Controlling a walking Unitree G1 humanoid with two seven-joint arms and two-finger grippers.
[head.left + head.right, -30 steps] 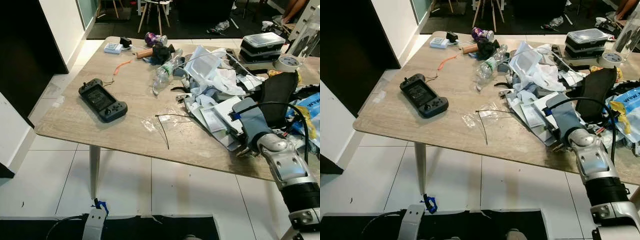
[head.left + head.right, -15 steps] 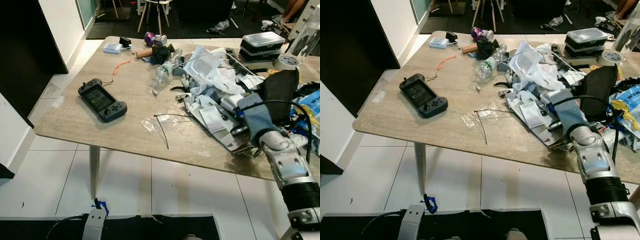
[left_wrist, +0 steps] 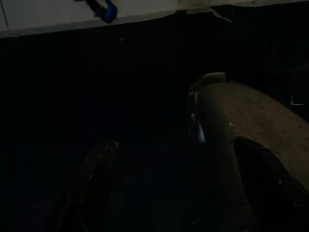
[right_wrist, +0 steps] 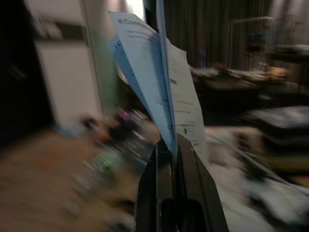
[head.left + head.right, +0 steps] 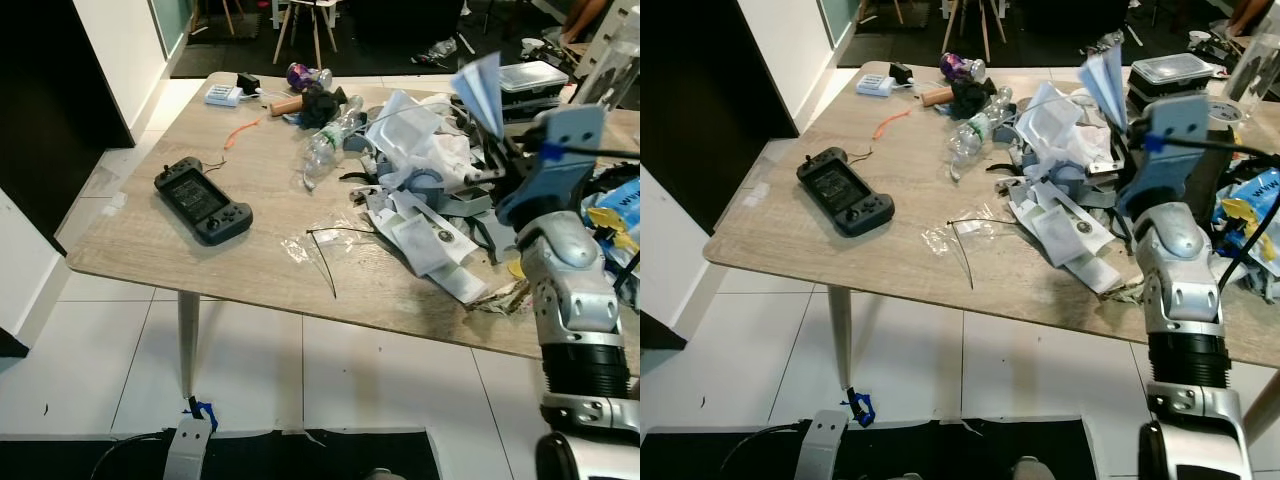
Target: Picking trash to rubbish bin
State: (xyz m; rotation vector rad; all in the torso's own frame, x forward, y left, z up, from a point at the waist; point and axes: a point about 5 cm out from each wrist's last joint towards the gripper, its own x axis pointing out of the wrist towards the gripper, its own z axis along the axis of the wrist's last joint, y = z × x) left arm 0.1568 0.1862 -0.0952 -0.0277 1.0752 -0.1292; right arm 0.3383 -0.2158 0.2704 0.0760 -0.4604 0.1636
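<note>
Right wrist view: pincer (image 4: 175, 145) pinching paper (image 4: 157, 82).

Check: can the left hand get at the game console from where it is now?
Probably not yet. The left hand hangs low in the dark below the table; the console lies unobstructed near the table's left edge, so raising the arm should do it.

This is looking like a room in a home, maybe a dining or living room. A big wooden table (image 5: 250, 190) is standing on a white tile floor (image 5: 330, 385). A game player (image 5: 203, 200) is lying on the table near its left edge. Behind it, an empty bottle (image 5: 325, 150) is lying on its side. Papers (image 5: 425, 185) are piling up to the right of the bottle. Chair legs (image 5: 300, 25) are standing on the dark floor beyond the table.
</note>
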